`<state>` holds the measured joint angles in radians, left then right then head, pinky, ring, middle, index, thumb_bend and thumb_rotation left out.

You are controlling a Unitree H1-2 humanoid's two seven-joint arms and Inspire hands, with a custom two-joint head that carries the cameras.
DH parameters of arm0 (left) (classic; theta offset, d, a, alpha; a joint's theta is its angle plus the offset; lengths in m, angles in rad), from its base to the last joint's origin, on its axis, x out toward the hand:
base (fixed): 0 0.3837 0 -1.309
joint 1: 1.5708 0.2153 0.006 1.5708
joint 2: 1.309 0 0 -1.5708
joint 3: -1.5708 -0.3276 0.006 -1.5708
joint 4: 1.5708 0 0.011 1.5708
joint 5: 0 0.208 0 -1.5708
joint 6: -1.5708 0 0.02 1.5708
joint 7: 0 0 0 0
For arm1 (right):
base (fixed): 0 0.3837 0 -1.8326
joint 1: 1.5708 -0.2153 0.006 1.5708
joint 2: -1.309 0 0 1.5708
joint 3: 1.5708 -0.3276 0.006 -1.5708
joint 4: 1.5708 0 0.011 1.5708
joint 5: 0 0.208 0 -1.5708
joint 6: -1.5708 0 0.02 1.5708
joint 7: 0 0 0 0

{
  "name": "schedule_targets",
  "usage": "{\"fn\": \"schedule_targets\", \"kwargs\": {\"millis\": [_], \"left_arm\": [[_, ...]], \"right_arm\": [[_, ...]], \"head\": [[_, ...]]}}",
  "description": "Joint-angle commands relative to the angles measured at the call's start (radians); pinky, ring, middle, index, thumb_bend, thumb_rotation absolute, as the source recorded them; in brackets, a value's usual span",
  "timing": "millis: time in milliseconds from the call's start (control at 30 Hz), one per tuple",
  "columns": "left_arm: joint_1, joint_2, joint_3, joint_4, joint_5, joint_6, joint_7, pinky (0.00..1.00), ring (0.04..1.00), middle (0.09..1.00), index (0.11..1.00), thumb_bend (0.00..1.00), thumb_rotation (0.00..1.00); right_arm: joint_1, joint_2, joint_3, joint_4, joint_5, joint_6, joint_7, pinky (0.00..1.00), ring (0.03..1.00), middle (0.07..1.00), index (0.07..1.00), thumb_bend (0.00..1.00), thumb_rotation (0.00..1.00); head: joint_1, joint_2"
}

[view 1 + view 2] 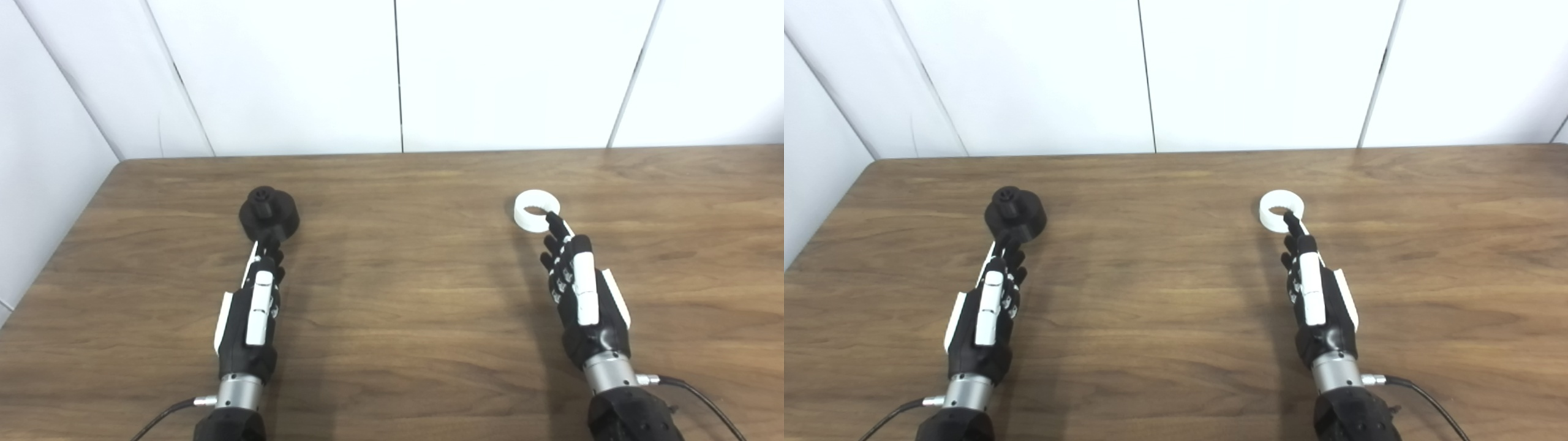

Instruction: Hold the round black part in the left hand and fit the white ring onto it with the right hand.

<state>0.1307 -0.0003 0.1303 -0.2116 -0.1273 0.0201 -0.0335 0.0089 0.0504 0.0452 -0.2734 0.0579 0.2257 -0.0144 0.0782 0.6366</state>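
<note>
A round black part [269, 212] with a raised hub lies flat on the wooden table [404, 288], left of centre. My left hand [256, 304] stretches toward it, edge-on and open, fingertips at the part's near rim; whether they touch is unclear. A white ring [535, 211] lies flat at the right. Just short of it, my right hand [579, 286] is open with its fingers extended, the longest fingertip overlapping the ring's near edge. Neither hand holds anything.
White wall panels [398, 73] stand behind the table's far edge. A side wall [43, 159] runs along the table's left edge. Thin cables [704, 398] trail from both wrists toward the near edge.
</note>
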Motion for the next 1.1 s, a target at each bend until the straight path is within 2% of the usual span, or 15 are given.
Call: {"fn": "schedule_targets", "kwargs": {"millis": [0,267,400,533,633,700,767,833,933,1067], "left_arm": [[0.019,0.005,-0.001,-0.025,-0.01,-0.048,-0.002,1.0,1.0,1.0,1.0,0.52,0.88],[0.022,0.001,0.004,-0.037,0.002,-0.027,0.014,1.0,1.0,1.0,1.0,0.55,0.86],[0.023,0.007,0.008,-0.044,-0.001,-0.015,0.015,1.0,1.0,1.0,1.0,0.56,0.82],[0.018,0.025,0.012,-0.05,0.022,-0.019,0.021,1.0,1.0,1.0,1.0,0.53,0.82],[0.004,0.033,0.032,-0.052,0.037,-0.024,0.04,1.0,1.0,1.0,1.0,0.51,0.76],[-0.003,0.042,0.044,-0.062,0.04,0.003,0.046,1.0,1.0,1.0,1.0,0.57,0.7],[-0.01,0.071,0.054,-0.08,0.056,0.037,0.039,1.0,1.0,1.0,1.0,0.62,0.67],[-0.016,0.1,0.059,-0.092,0.067,0.061,0.028,1.0,1.0,1.0,1.0,0.6,0.64],[-0.032,0.174,0.064,-0.088,0.112,0.083,0.017,1.0,1.0,1.0,1.0,0.65,0.58],[-0.063,0.246,0.068,-0.069,0.13,0.105,0.011,0.99,1.0,1.0,0.991,0.74,0.39]], "right_arm": [[-0.018,0.003,0.0,-0.026,0.007,-0.025,0.011,1.0,1.0,1.0,0.947,0.66,1.0],[-0.02,-0.001,0.0,-0.024,0.009,-0.027,0.014,1.0,1.0,1.0,0.948,0.67,1.0],[-0.02,-0.001,0.0,-0.027,0.006,-0.021,0.012,1.0,1.0,1.0,0.944,0.67,1.0],[-0.02,-0.003,0.0,-0.028,0.007,-0.021,0.014,1.0,1.0,1.0,0.943,0.67,1.0],[-0.019,-0.002,0.001,-0.028,0.005,-0.02,0.013,1.0,1.0,1.0,0.942,0.66,1.0],[-0.019,-0.001,0.001,-0.027,0.006,-0.019,0.013,1.0,1.0,1.0,0.942,0.66,1.0],[-0.02,-0.001,0.003,-0.022,0.007,-0.026,0.016,1.0,1.0,1.0,0.944,0.66,1.0],[-0.022,-0.001,0.005,-0.017,0.007,-0.032,0.018,1.0,1.0,1.0,0.947,0.65,1.0],[-0.023,-0.001,0.007,-0.011,0.004,-0.034,0.018,1.0,1.0,1.0,0.948,0.66,1.0],[-0.025,-0.001,0.01,-0.003,-0.002,-0.045,0.019,1.0,1.0,1.0,0.947,0.66,1.0]], "head": [[0.001,0.002],[0.005,0.002],[0.007,0.001],[0.014,0.002],[0.021,0.0],[0.022,-0.001],[0.024,-0.002],[0.028,-0.002],[0.039,-0.005],[0.043,-0.009]]}}
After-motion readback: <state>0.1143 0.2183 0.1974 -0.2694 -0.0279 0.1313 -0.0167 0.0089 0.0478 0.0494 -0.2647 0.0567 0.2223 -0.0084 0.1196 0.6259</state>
